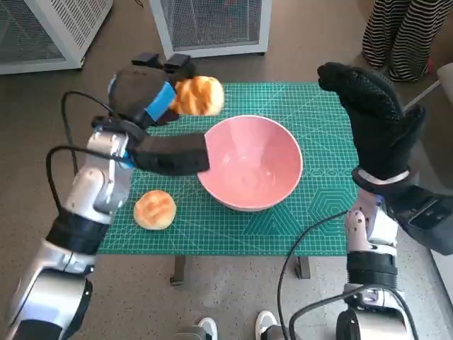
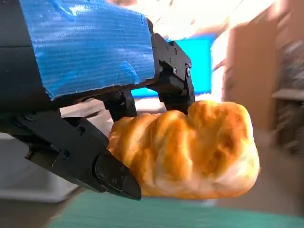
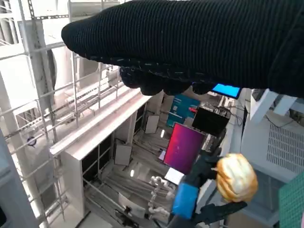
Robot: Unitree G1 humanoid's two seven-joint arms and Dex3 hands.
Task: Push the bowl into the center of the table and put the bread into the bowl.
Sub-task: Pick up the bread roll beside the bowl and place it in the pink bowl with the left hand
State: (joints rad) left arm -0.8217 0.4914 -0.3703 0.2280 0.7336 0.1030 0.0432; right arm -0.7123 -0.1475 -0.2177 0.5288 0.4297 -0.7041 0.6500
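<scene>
A pink bowl [image 1: 251, 163] stands near the middle of the green mat [image 1: 322, 205]. My left hand [image 1: 145, 92] holds a golden bread roll [image 1: 198, 95] in the air, above the mat's far left part and just beyond the bowl's left rim. Up close, the roll [image 2: 190, 152] sits pinched between the black fingers [image 2: 111, 175]. The right wrist view shows the same roll [image 3: 236, 176] from afar. A second, round roll [image 1: 155, 210] lies on the mat's near left corner. My gloved right hand [image 1: 375, 117] hangs raised over the mat's right edge, holding nothing, its fingers extended.
The mat covers a small table. White mesh-fronted cabinets [image 1: 212, 25] stand on the floor beyond it. A person's striped legs [image 1: 400, 35] are at the far right. Black cables [image 1: 60, 163] loop beside my left forearm. Shoe tips [image 1: 237, 327] show below the table's near edge.
</scene>
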